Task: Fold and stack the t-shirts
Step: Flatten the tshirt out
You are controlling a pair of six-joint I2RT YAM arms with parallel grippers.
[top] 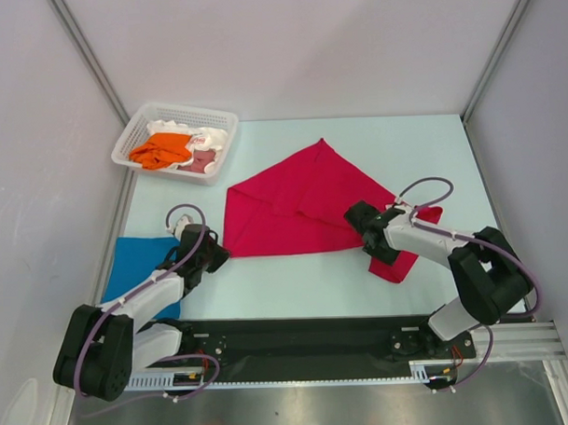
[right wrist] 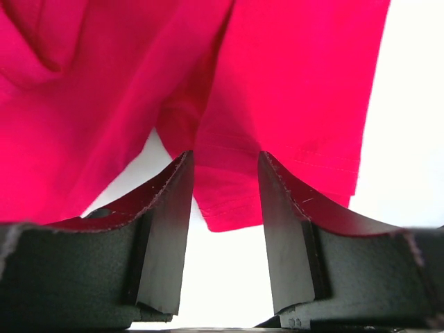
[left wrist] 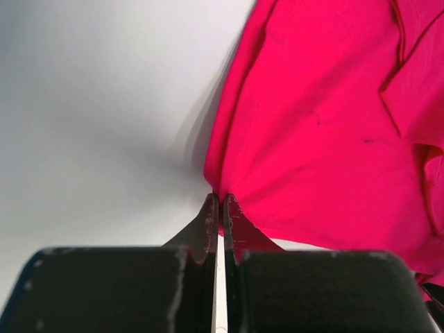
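- Crimson t-shirt (top: pixel 298 203) lies spread on the worktop (top: pixel 296 282) between the two grippers. It is partly folded into a rough triangle, with its peak on the side away from the arms.
- Left gripper (left wrist: pixel 220 201) is clenched on the near-left corner of this shirt. In its wrist view the two fingers (left wrist: pixel 208 222) meet with only a sliver between them, and the red cloth fans out from the pinch, ahead and to the right.
- From above, the left gripper (top: pixel 214 253) sits right at that lower-left corner of the shirt.
- Right gripper (right wrist: pixel 225 166) is released: its jaws stand apart. A hemmed edge of the crimson t-shirt (right wrist: pixel 291 83) hangs down into the gap between them, and neither finger is visibly pressing on it.
- More of the shirt fills the space ahead of the right gripper, and bare worktop shows below the hem.
- From above, the right gripper (top: pixel 357 219) rests over the shirt's near-right part, and a flap of red cloth trails out behind it and under its arm.
- Blue t-shirt (top: pixel 136 264) lies flat just behind and outside the left gripper, beside that arm and apart from the red one.
- White lattice basket (top: pixel 166 172) stands well ahead of the left gripper in the far-left corner. It holds an orange t-shirt (top: pixel 160 148), a white one (top: pixel 211 137) and a dusty-pink one (top: pixel 203 160), all bunched up.
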